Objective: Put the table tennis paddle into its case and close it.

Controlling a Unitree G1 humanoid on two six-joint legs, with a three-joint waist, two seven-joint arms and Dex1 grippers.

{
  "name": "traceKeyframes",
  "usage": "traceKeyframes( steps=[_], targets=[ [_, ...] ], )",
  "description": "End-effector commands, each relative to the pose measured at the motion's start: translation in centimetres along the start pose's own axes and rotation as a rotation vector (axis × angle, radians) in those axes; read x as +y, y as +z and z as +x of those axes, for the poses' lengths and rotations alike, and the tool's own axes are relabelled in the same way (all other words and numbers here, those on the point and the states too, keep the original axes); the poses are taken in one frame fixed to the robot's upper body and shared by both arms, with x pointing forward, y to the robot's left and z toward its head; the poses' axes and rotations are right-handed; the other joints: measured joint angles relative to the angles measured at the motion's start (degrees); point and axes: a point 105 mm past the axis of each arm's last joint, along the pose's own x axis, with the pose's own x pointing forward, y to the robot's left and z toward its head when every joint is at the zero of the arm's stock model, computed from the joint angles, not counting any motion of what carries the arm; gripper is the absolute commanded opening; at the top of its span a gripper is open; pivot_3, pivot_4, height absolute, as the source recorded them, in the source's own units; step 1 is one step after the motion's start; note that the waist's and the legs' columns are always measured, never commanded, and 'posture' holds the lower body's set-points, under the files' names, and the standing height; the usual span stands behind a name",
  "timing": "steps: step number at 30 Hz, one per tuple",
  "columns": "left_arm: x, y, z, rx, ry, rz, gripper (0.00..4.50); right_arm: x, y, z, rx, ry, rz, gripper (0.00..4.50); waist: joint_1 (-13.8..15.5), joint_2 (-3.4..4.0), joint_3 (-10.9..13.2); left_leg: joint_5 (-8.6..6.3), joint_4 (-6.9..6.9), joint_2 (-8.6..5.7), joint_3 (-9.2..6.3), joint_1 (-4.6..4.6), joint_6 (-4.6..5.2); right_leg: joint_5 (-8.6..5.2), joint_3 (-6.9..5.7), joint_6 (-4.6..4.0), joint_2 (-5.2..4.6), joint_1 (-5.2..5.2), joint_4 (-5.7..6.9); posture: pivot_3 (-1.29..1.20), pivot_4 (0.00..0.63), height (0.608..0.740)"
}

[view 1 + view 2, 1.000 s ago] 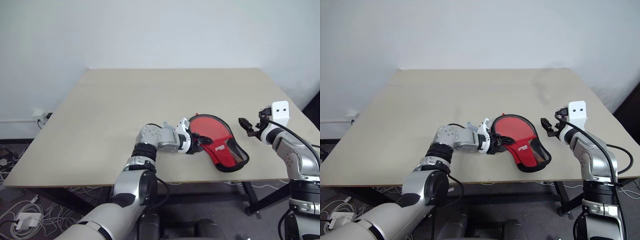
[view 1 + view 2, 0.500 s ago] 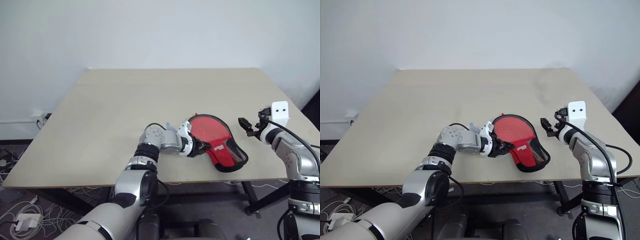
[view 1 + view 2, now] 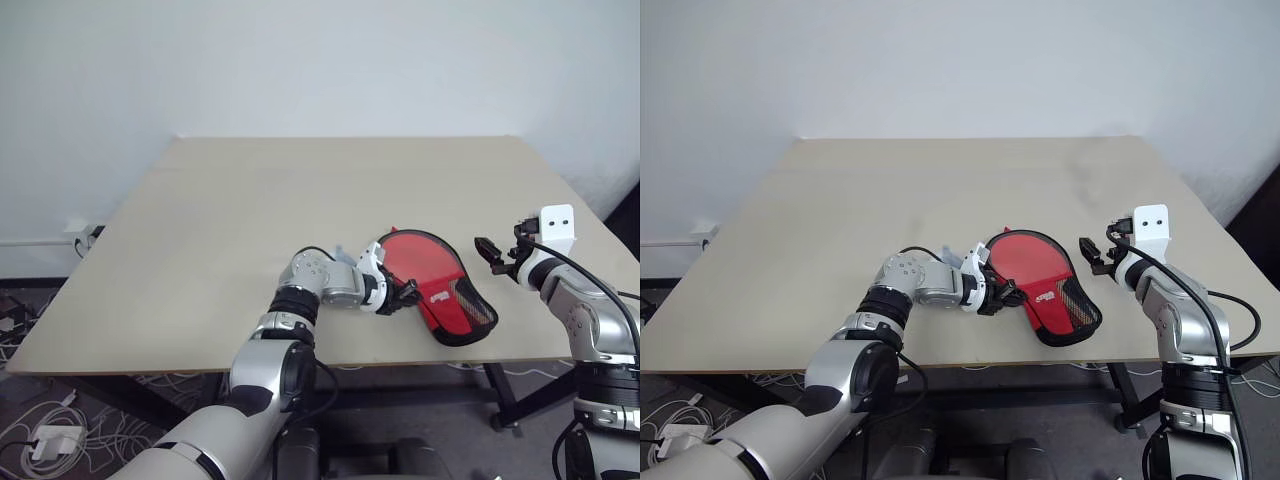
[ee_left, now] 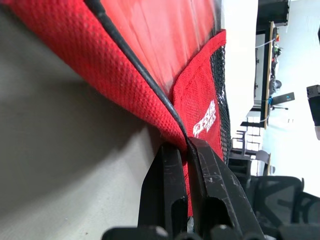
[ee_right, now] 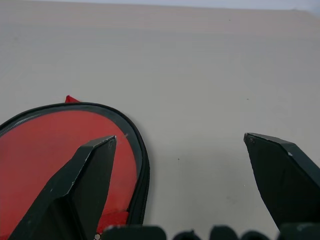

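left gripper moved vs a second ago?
Yes. The left gripper has slid slightly rightward along the table's near edge, toward the case, and its fingers have shut on the case's rim.

A large table (image 3: pixel 300 190) with a pale beige top stands against a plain white wall (image 3: pixel 320 60), and its far edge touches the wall. On the dark floor to the left of the table lie some loose white cables (image 3: pixel 45 435), with a white power adapter among them, and a white socket (image 3: pixel 80 235) sits low on the wall there. Under the right near corner of the table a black table leg (image 3: pixel 503 395) is visible.
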Motion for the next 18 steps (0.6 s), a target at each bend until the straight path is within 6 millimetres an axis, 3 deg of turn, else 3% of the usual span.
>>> traceKeyframes(
  steps=[1, 8, 11, 18],
  targets=[
    [-3.4, -3.6, 2.3, 0.163, -0.116, -0.006, 0.03, 0.0, 2.2, -0.5, -0.073, 0.007, -0.034, 4.45, 0.00, 0.00, 0.00, 0.00, 0.00, 0.00, 0.00, 0.00, 0.00, 0.00, 0.00, 0.00, 0.00, 0.00, 0.00, 0.00, 0.000, 0.715],
    [-1.1, -5.1, -1.1, 0.303, -0.088, 0.040, 0.03, -0.2, 2.4, -0.5, -0.076, 0.010, -0.039, 4.45, -0.03, 0.00, 0.00, 0.00, -0.01, 0.00, -0.01, -0.01, 0.00, 0.04, 0.00, 0.08, 0.00, -0.02, 0.01, 0.00, 0.000, 0.715],
    [-0.4, -4.8, -2.9, 0.305, -0.123, 0.077, 0.03, 0.0, 2.7, -0.3, -0.079, 0.015, -0.044, 4.45, -0.06, 0.01, 0.00, 0.00, -0.03, 0.00, -0.01, -0.01, 0.00, 0.06, 0.00, 0.09, 0.00, -0.03, 0.01, 0.00, 0.000, 0.715],
    [4.3, -5.1, -6.5, 0.313, 0.004, 0.135, 0.03, 0.1, 2.9, -0.1, -0.081, 0.024, -0.056, 4.45, -0.30, 0.05, -0.03, 0.01, -0.11, 0.03, -0.02, 0.02, -0.03, 0.01, 0.02, -0.03, 0.00, -0.03, 0.06, 0.00, 0.000, 0.715]
  ],
)
